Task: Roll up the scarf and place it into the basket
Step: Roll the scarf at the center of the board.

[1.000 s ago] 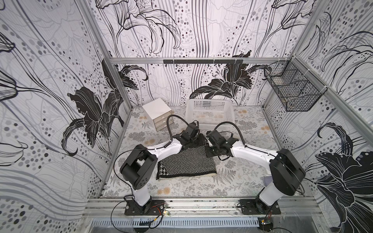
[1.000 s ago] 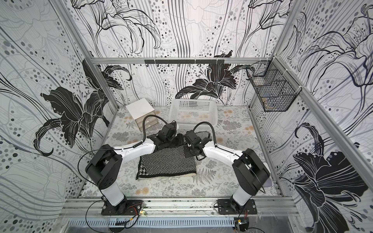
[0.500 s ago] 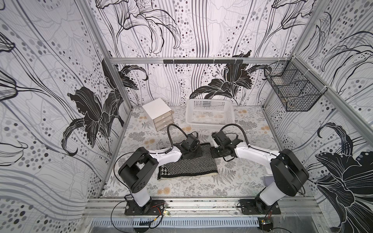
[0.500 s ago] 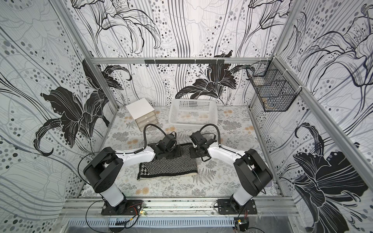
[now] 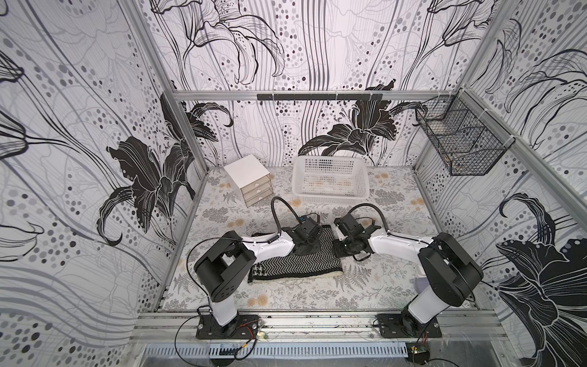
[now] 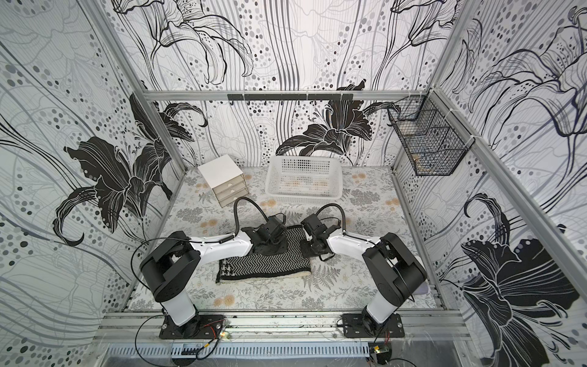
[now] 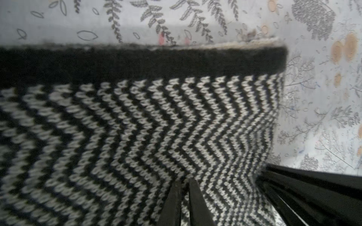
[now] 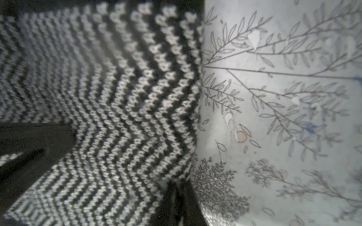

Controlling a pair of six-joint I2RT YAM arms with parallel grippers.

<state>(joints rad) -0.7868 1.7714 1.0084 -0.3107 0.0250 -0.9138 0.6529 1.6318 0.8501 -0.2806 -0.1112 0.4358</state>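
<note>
The scarf (image 5: 295,264) lies folded on the table mat in both top views, herringbone side up, with a houndstooth patch at its left end and a cream edge toward the front. Its far part (image 6: 293,236) rises between the two arms. My left gripper (image 5: 306,249) is down on that far part. In the left wrist view, my left gripper (image 7: 184,181) is shut on a pinch of herringbone knit (image 7: 137,127). My right gripper (image 5: 341,251) is at the scarf's right edge. In the right wrist view, my right gripper (image 8: 179,183) is shut on the scarf's edge (image 8: 188,156). The white basket (image 5: 330,199) stands behind, apart from both.
A small white drawer box (image 5: 251,178) stands at the back left beside the basket. A black wire basket (image 5: 460,143) hangs on the right wall. Bare floral mat (image 5: 286,295) lies in front of the scarf. Metal frame rails border the table.
Both grippers have come toward the front, onto the scarf's far part. The left jaws have closed on the knit. More of the scarf's far part shows between the arms.
</note>
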